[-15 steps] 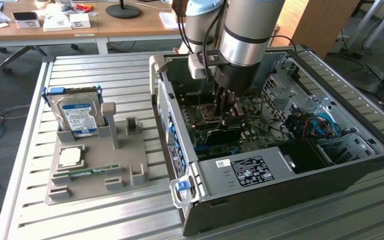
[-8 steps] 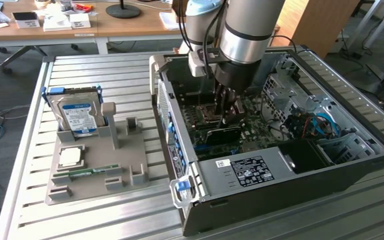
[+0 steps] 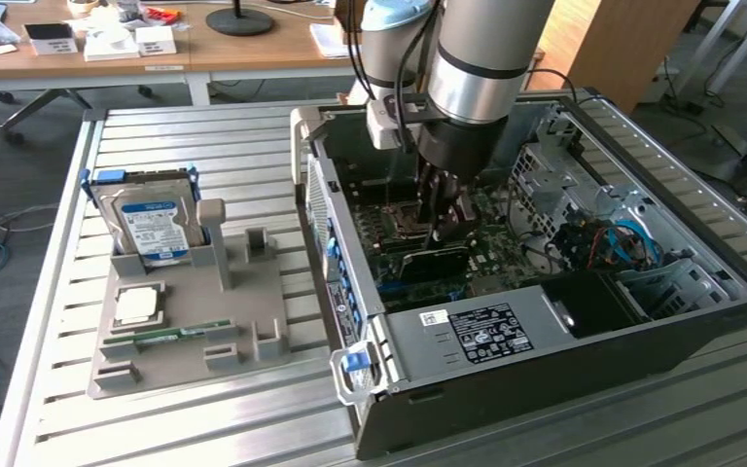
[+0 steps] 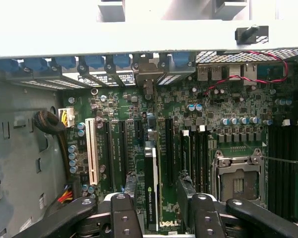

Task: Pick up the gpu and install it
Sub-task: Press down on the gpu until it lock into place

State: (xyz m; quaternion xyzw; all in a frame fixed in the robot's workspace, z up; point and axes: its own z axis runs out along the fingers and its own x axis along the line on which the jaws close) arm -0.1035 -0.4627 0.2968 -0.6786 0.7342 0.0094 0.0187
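Note:
The gpu (image 4: 151,191) stands on edge in a motherboard slot inside the open computer case, with its dark labelled edge facing the wrist camera. In the exterior view it is a dark card (image 3: 426,261) low on the motherboard. My gripper (image 4: 158,187) straddles the card and is open. One black fingertip (image 4: 130,184) sits on each side, and a gap shows between each finger and the card. In the exterior view the arm reaches straight down into the case, with the gripper (image 3: 442,232) just above the card.
The case walls (image 3: 685,321) and the power supply (image 3: 478,331) box in the motherboard. A CPU socket (image 4: 238,181) and a white slot (image 4: 93,148) flank the card. On the slatted table, a grey holder (image 3: 237,321) carries a hard drive (image 3: 153,226), a CPU (image 3: 136,306) and a RAM stick (image 3: 166,336).

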